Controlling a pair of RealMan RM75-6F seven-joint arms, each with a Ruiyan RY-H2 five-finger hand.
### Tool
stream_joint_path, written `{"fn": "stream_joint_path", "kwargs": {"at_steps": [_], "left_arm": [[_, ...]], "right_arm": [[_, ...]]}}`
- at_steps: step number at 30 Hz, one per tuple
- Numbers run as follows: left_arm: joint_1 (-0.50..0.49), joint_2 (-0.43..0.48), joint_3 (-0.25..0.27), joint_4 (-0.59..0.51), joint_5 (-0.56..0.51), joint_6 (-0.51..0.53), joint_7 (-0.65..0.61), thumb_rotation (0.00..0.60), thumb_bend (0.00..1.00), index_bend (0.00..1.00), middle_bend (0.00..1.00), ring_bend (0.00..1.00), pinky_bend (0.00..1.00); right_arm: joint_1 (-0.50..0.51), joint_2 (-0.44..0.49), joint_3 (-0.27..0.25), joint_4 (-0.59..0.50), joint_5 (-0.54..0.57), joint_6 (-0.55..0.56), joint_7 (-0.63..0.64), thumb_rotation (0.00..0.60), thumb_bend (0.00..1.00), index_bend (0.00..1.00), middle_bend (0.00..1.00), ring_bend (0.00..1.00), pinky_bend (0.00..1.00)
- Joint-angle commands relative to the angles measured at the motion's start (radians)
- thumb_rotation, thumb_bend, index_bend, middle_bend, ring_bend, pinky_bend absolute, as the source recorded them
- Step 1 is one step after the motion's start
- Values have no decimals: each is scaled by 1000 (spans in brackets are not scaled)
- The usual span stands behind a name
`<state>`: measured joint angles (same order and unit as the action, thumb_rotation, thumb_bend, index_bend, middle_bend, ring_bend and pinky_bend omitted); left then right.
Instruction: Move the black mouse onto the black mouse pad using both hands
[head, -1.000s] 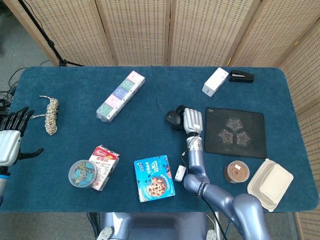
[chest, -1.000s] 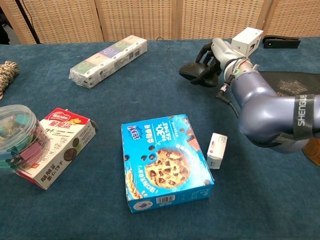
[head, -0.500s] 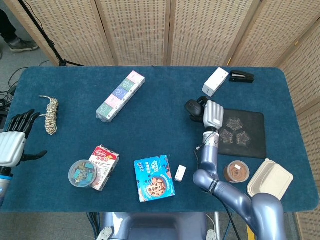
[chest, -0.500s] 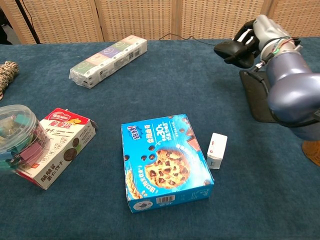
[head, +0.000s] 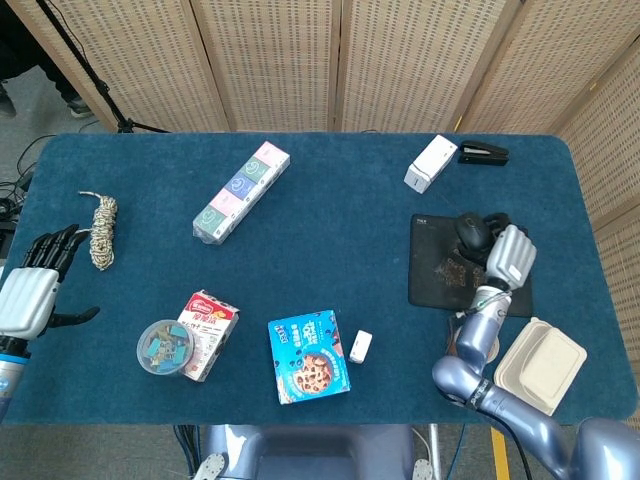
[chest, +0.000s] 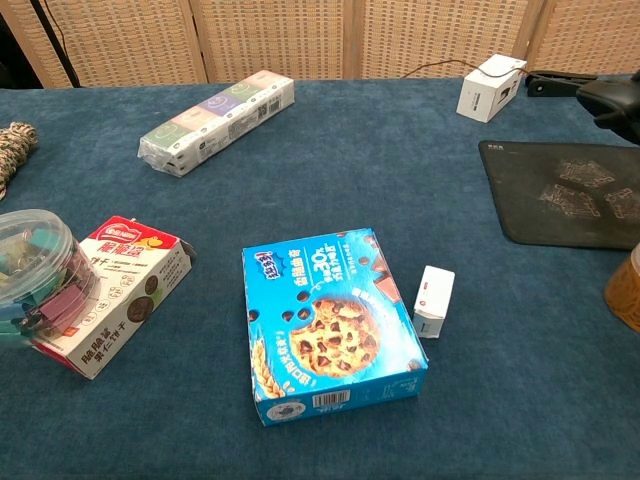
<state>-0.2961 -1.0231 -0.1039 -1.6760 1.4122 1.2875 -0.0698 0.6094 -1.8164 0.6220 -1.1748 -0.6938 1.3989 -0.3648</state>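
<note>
At right of the head view, the right robot hand (head: 506, 257) grips the black mouse (head: 472, 232) above the black mouse pad (head: 440, 272). Left robot hand (head: 35, 285) spread at left edge.

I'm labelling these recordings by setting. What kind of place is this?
Probably a staged robot test area, not a home: woven folding screens fence off a blue-covered table strewn with unrelated items such as a cookie box and rope, with a tripod leg behind.
</note>
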Motion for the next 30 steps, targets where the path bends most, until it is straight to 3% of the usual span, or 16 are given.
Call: {"fn": "stream_joint_path", "kwargs": {"at_steps": [1, 6, 17, 30], "left_arm": [[-2, 4, 1, 0, 5, -4, -9, 600, 23, 0, 0, 0, 0], [-6, 16, 4, 5, 15, -15, -43, 600, 23, 0, 0, 0, 0], [-10, 48, 19, 10, 54, -29, -131, 600, 23, 0, 0, 0, 0], [-26, 86, 44, 40, 114, -58, -270, 600, 22, 0, 0, 0, 0]], "right_arm": [[-10, -1, 2, -12, 25, 28, -36, 600, 526, 483, 488, 414, 468], [12, -60, 2, 27, 72, 78, -117, 600, 529, 480, 487, 414, 468], [137, -185, 43, 180, 109, 62, -205, 600, 533, 477, 487, 415, 468], [217, -287, 110, 383, 143, 71, -222, 600, 532, 474, 487, 415, 468]]}}
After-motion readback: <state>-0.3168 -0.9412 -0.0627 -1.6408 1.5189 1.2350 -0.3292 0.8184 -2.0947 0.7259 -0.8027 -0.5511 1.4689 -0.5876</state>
